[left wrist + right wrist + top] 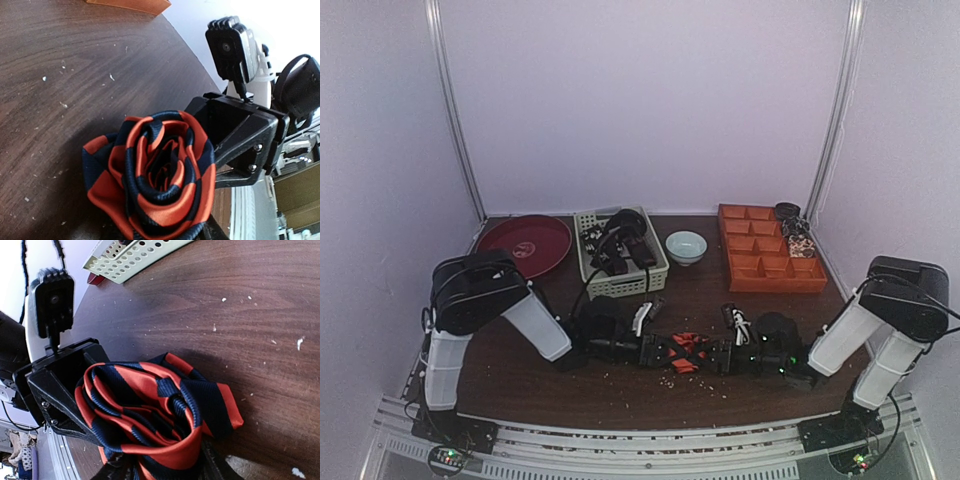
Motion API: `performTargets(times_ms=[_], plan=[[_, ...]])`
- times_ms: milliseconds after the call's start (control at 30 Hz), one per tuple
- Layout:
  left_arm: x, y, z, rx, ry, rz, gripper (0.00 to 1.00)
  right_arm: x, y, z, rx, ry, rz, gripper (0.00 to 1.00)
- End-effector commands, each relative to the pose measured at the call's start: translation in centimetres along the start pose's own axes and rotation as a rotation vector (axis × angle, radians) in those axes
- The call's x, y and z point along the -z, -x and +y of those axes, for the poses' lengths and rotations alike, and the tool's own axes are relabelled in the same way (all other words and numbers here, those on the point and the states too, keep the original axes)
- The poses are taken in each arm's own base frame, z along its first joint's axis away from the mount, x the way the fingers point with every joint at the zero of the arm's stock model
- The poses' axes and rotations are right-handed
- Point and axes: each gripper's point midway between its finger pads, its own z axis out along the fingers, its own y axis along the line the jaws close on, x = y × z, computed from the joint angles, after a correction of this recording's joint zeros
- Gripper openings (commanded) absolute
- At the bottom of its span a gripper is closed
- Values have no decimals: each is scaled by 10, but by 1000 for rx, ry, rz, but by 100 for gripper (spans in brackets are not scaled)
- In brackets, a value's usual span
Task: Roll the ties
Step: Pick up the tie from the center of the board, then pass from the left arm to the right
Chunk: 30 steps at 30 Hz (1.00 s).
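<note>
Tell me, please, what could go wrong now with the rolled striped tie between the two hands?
The striped tie is coiled loosely, with its outer end sticking out; it may unroll if a hand lets go.
The left hand and right hand sit very close around the roll; they might collide or squash the coil.

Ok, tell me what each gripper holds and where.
Striped tie roll, its sides flanked by left gripper and right gripper; whether either clamps it cannot be told.

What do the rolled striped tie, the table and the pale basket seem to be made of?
Striped tie: woven fabric, probably silk or polyester; fine ribbing, soft sheen.
Table: dark wood or wood-look laminate; visible grain.
Basket: likely plastic; pale, moulded holes.
</note>
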Motion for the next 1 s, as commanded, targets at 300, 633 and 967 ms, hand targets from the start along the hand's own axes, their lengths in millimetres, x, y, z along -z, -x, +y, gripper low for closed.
performTargets(times_ms=[300, 633, 967], plan=[[1, -29, -21, -279, 14, 60, 30, 43, 12, 1, 154, -174, 13, 65], [5, -32, -45, -438, -50, 33, 29, 73, 54, 62, 501, -112, -19, 64], [11, -50, -63, -671, -52, -3, 29, 85, 21, 93, 858, -85, 174, 73]])
